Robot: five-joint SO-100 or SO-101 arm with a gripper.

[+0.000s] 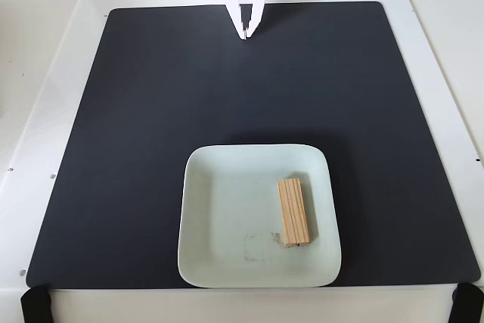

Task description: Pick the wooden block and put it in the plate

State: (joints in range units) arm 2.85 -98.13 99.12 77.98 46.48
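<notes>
The wooden block (293, 212), a light-tan bar with lengthwise stripes, lies flat inside the plate (219, 217) on its right half, long side running front to back. The pale mint square plate sits on the black mat near the front edge. My white gripper (246, 34) hangs over the far edge of the mat, well away from the plate, its fingers closed together with nothing between them.
A black mat (151, 126) covers most of the white table. Black clamps sit at the front corners (35, 304) and at the back corners. A faint scuffed square mark (255, 246) shows on the plate beside the block.
</notes>
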